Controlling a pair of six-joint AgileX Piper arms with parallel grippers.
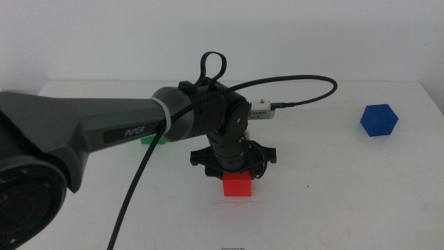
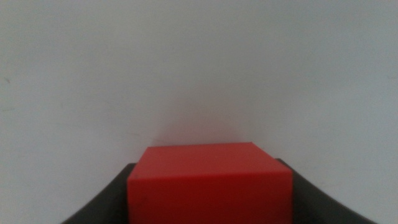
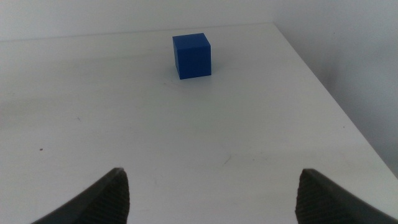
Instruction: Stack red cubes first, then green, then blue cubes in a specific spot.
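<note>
The red cube (image 1: 237,185) rests on the white table near the middle front. My left gripper (image 1: 232,167) reaches down over it from the left, and in the left wrist view the red cube (image 2: 209,183) fills the space between the dark jaws, which press against both its sides. The green cube (image 1: 152,139) shows only as a sliver behind the left arm. At the far right sits the blue cube (image 1: 379,119), which the right wrist view also shows as the blue cube (image 3: 192,55) ahead of my right gripper (image 3: 211,193). That gripper is open and empty, and out of the middle view.
The left arm's cable (image 1: 298,87) loops above the table behind the gripper. The table's right edge (image 3: 323,87) runs close to the blue cube. Bare white tabletop (image 1: 333,187) lies between the red and blue cubes.
</note>
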